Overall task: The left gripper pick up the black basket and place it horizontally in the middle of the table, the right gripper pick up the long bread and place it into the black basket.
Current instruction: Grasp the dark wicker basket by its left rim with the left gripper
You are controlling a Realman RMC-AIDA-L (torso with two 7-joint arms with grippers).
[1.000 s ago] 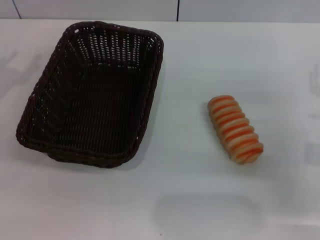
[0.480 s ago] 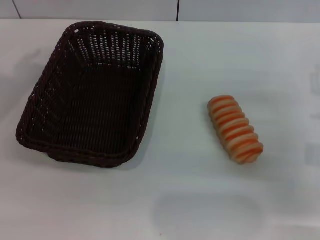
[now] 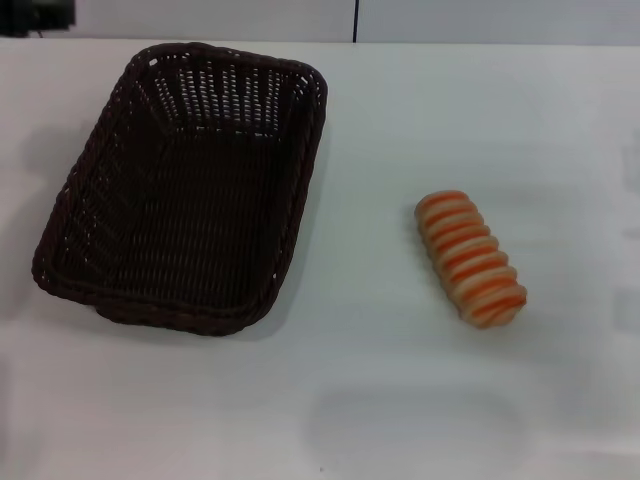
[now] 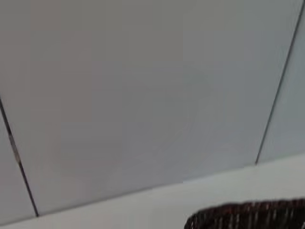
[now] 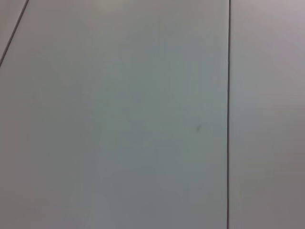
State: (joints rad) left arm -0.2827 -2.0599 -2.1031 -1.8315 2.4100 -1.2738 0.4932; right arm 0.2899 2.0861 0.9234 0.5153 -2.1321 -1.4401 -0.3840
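Basket [image 3: 185,185] is seen on the left of the white counter [image 3: 400,400], long axis running front to back, empty. Bread [image 3: 471,259] lies to the right, well apart from it, striped top up, angled diagonally. A dark object [image 3: 38,14], prob. the left pincer, is glimpsed at the far-left corner.

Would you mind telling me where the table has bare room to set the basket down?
Bare table runs along the near edge and between the black basket and long bread. The left side is taken by the basket.
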